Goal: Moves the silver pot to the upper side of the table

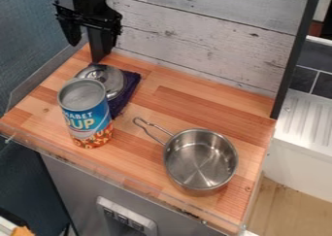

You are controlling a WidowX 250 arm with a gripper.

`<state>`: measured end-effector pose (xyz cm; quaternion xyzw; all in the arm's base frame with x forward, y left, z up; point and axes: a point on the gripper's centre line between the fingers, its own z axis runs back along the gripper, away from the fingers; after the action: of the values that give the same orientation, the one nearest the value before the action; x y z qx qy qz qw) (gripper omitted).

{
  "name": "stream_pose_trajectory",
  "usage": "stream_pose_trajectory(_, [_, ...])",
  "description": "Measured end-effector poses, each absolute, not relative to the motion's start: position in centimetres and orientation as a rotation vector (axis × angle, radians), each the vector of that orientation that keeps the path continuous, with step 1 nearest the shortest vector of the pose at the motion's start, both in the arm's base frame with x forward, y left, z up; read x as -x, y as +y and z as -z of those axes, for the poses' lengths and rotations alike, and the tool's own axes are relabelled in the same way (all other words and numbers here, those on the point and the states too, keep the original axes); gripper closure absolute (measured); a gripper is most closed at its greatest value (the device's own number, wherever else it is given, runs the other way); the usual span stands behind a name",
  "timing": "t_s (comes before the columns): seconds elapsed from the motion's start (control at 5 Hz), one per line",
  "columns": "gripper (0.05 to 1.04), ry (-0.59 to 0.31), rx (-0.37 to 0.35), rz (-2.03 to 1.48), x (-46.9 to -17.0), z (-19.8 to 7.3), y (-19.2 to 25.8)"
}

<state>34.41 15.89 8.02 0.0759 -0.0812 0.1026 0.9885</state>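
Judging by how things lie, the task is at its very start; the silver pot [201,160] sits upright at the lower right of the frame, on the near part of the wooden desk [175,104], its looped handle [152,132] pointing to the upper left; the goal, the upper side by the pale plank wall [194,36], is well apart from it, so none of the needed travel counts as done.

The black gripper [94,42] hangs at the upper left of the frame, well apart from the pot; its fingers stand wide, with nothing held between them; grasp, lift or push, carriage and release are all left to do.

At the left of the frame a soup can [84,113] stands upright, and a round metal lid [107,79] lies just behind it on a dark purple cloth [126,92]; neither seems to need moving, though a low, straight approach from the gripper to the pot could knock the can; the next move likely calls for reaching over to the rim or handle, then taking the pot towards the wall.
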Motion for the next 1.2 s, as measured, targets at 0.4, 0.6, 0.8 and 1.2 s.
stream_pose_trajectory(0.4, [0.082, -0.109, -0.069, -0.080, -32.8, -6.3, 10.8])
stream_pose_trajectory(0.6, [0.082, -0.166, -0.024, 0.086, -31.6, -8.3, 5.6])
stream_pose_trajectory(0.8, [0.083, -0.194, 0.007, 0.202, -29.8, -8.9, 1.5])
stream_pose_trajectory(1.2, [0.083, -0.135, 0.040, 0.409, -25.6, -6.7, -6.0])
